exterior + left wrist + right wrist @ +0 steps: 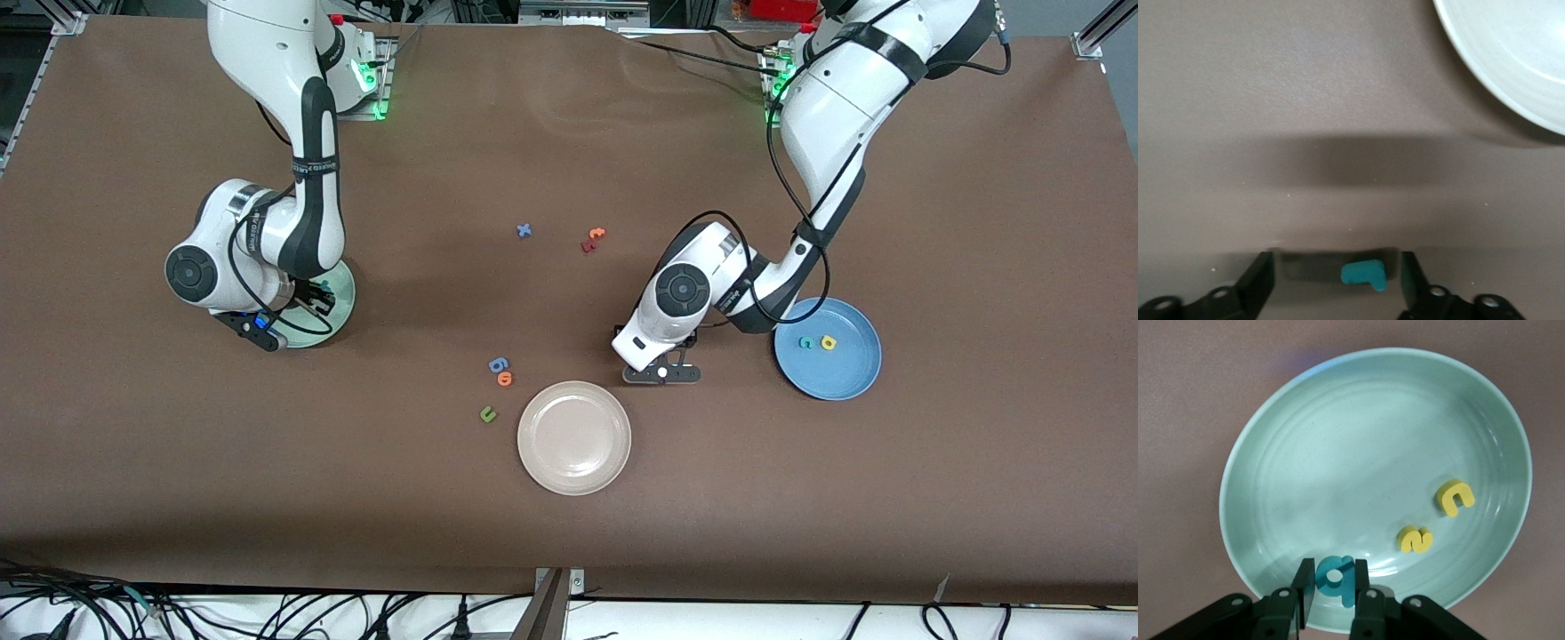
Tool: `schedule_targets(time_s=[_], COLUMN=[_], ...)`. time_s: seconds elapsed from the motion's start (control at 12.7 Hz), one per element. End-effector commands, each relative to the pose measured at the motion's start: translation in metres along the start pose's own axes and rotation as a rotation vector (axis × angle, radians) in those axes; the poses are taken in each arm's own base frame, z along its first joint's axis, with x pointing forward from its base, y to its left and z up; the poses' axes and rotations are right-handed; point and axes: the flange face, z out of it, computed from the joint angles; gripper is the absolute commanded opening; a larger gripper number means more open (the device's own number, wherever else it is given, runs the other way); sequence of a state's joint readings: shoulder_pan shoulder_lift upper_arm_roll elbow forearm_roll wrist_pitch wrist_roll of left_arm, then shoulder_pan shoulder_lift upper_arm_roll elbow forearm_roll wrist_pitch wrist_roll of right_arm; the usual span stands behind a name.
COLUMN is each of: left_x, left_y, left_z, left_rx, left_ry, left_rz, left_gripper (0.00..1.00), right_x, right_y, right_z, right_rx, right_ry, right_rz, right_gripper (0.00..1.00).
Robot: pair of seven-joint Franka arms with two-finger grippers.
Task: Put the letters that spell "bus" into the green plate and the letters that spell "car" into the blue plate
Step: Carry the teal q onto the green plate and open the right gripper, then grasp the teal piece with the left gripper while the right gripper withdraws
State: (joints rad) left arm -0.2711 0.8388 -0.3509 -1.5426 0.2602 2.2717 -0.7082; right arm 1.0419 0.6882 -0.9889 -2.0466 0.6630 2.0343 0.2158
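The right pincer [1331, 597] hangs low over the green plate [1338, 453] at the right arm's end of the counter [569, 533], its fingers [1303, 583] clamped on the teal b [1336, 577] – the letter sits just above the plate's floor near the rim. The yellow u [1455, 498] and the yellow s [1415, 539] lie side by side in the same plate, well apart from the held letter.

The left pincer [1338, 280] is down at the brown counter between the beige-white plate [574, 437] and the blue plate [840, 373], jaws standing apart with the teal r [1365, 274] lying flat between them, touching neither finger. The teal c [806, 342] and the yellow a [829, 342] rest next to each other in the blue plate.

Loose on the counter – a blue x [524, 231], an orange t [596, 235] touching a dark red letter [588, 246], and a blue g [498, 364], a small orange letter [505, 379] and a green u [487, 413] clustered near the beige-white plate
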Motion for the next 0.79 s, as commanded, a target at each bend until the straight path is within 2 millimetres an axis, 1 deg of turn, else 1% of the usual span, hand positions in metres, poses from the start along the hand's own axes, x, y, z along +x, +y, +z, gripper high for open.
schedule_targets(time_s=[0.0,0.16,0.24,0.32,0.39,0.47,0.63,0.71], left_x=[0.003,0.001,0.001,0.001,-0.001,-0.001,-0.003,-0.003], left_y=[0.009,0.011,0.011,0.011,0.014,0.014,0.017,0.016], left_z=[0.001,0.002,0.002,0.002,0.002,0.002,0.003,0.003], left_rx=[0.017,0.019,0.019,0.019,0.02,0.021,0.023,0.024], left_ry=[0.02,0.021,0.021,0.021,0.022,0.022,0.023,0.023], left_rz=[-0.005,-0.007,-0.007,-0.013,-0.016,-0.017,-0.032,-0.034], left_gripper=[0.66,0.57,0.54,0.51,0.48,0.45,0.39,0.37], right_x=[0.004,0.003,0.004,0.006,0.007,0.007,0.005,0.0], right_y=[0.003,-0.001,0.0,0.003,0.004,0.002,0.005,0.002], right_z=[-0.002,-0.011,-0.022,-0.042,-0.066,-0.097,-0.151,-0.176], right_rx=[0.016,0.029,0.041,0.054,0.06,0.063,0.072,0.074], right_ry=[0.0,0.003,0.003,-0.019,-0.057,-0.091,-0.125,-0.134], right_rz=[-0.023,-0.033,-0.034,-0.031,-0.035,-0.046,-0.061,-0.081], right_gripper=[0.99,0.99,0.99,0.99,0.99,0.99,0.99,0.99])
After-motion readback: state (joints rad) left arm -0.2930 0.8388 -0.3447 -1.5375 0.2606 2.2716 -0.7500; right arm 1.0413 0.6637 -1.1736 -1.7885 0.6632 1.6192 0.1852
